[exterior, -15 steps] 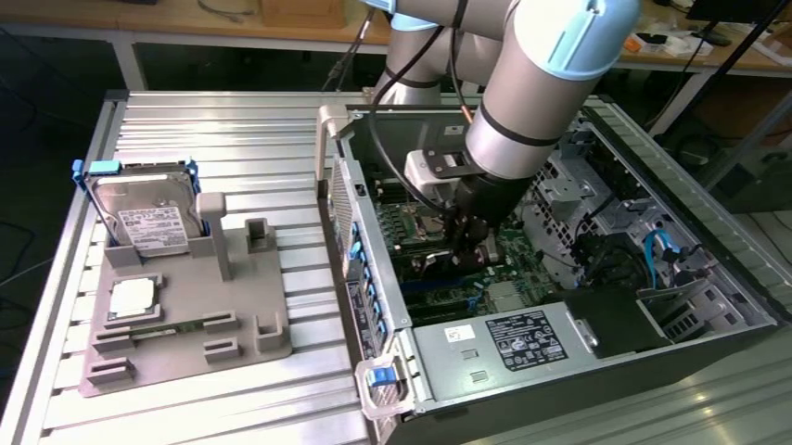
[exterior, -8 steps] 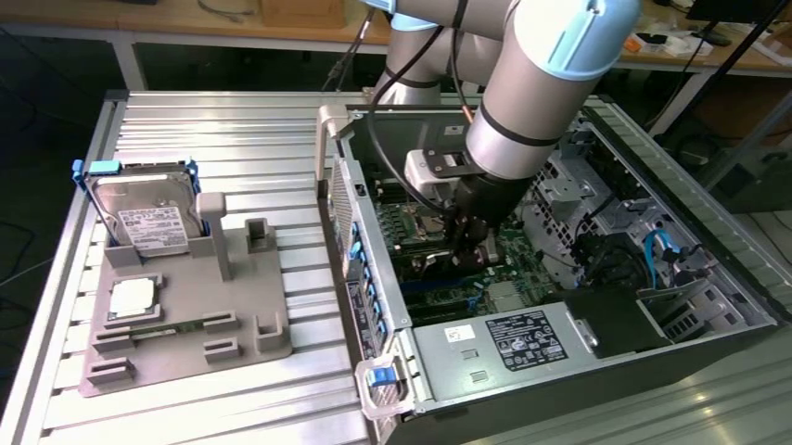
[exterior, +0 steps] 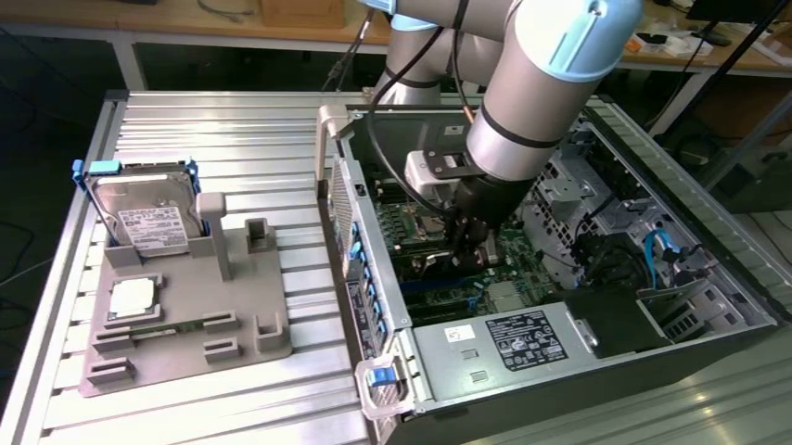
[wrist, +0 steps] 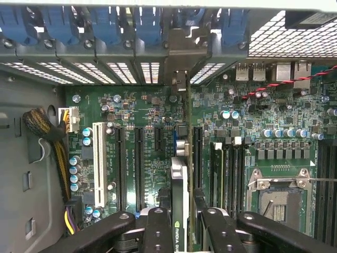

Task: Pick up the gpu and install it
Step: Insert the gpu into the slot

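My gripper (wrist: 181, 217) is shut on the gpu (wrist: 179, 179), a thin dark card seen edge-on with a green logo label between the fingers (wrist: 158, 229). The card stands upright over the green motherboard (wrist: 152, 121), in line with a long black slot (wrist: 197, 158). Its grey metal bracket (wrist: 180, 80) reaches the rear slot openings of the case. I cannot tell whether the card is seated. In the exterior view the gripper (exterior: 468, 243) is deep inside the open computer case (exterior: 371, 306), low over the motherboard (exterior: 409, 222).
On the exterior view's left, a grey fixture (exterior: 185, 324) holds a silver hard drive (exterior: 146, 218) in a blue-edged frame and a square silver chip (exterior: 133, 297). Inside the case are a power supply (exterior: 520, 338), cables (exterior: 656, 246), an empty CPU socket (wrist: 281, 203) and blue slot latches (wrist: 105, 23).
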{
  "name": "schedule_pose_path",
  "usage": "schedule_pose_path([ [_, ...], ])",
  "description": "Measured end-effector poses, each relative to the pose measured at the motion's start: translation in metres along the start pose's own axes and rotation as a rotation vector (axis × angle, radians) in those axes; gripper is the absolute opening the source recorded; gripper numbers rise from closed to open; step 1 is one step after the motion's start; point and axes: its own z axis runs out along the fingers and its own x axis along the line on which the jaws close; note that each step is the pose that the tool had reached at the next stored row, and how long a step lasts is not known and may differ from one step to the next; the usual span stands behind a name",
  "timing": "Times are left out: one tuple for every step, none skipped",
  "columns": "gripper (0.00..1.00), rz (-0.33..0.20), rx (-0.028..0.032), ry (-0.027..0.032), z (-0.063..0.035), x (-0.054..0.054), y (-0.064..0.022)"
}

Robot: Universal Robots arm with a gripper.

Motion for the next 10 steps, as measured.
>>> schedule_pose_path([
  [0.27,0.0,0.0,0.0001,0.0,0.0,0.0],
  [0.27,0.0,0.0,0.0001,0.0,-0.0001,0.0],
  [0.27,0.0,-0.0001,0.0006,0.0,-0.0009,0.0001],
  [0.27,0.0,0.0,0.001,0.0,-0.002,0.0002],
  [0.27,0.0,0.0,0.0012,0.0001,-0.0027,0.0002],
  [0.27,0.0,0.0,0.0014,0.0001,-0.0033,0.0002],
  [0.27,0.0,0.0,0.0017,0.0001,-0.004,0.0002],
  [0.27,0.0,0.0001,0.002,0.0001,-0.0052,0.0002],
  [0.27,0.0,0.0001,0.0021,0.0002,-0.0067,0.0003],
  [0.27,0.0,0.0001,0.0022,0.0002,-0.0082,0.0005],
])
